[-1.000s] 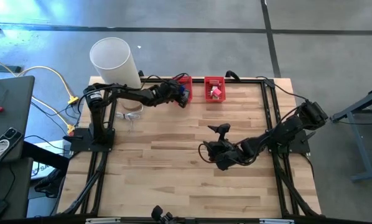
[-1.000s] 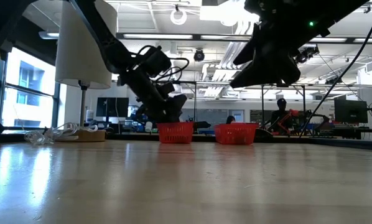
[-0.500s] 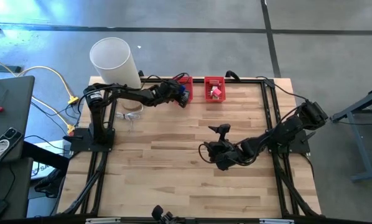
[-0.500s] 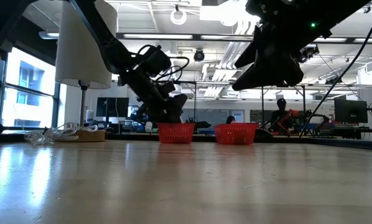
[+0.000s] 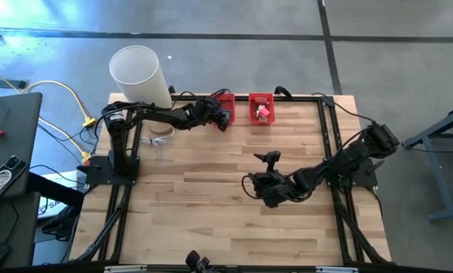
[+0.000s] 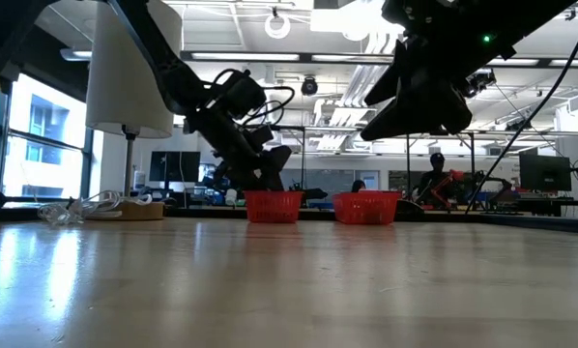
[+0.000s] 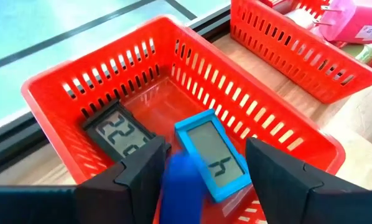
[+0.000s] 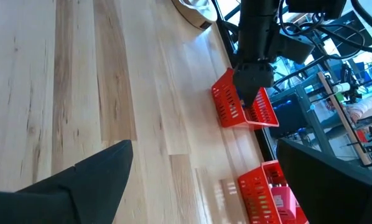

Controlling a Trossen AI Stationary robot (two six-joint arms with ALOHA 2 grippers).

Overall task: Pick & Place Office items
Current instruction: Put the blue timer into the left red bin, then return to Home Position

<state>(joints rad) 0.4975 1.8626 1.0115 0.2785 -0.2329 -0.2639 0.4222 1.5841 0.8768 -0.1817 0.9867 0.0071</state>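
- Left gripper point(image 7: 204, 171) over left red bin point(image 7: 55, 84), fingers apart, gripping nothing; only its wrist view shows blue clock point(image 7: 211, 152) and black clock point(image 7: 120, 134) inside
- Right gripper point(image 5: 258, 186) spread wide mid-surface point(image 5: 204, 212); bare wood around it

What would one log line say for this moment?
left fingers: open over red slatted plastic bin | blue rectangular digital clock: inside bin | right arm: waiting mid-table

Bright overhead ceiling lights point(image 6: 279, 21), glare on tabletop point(image 6: 270, 280), blurred foreground.
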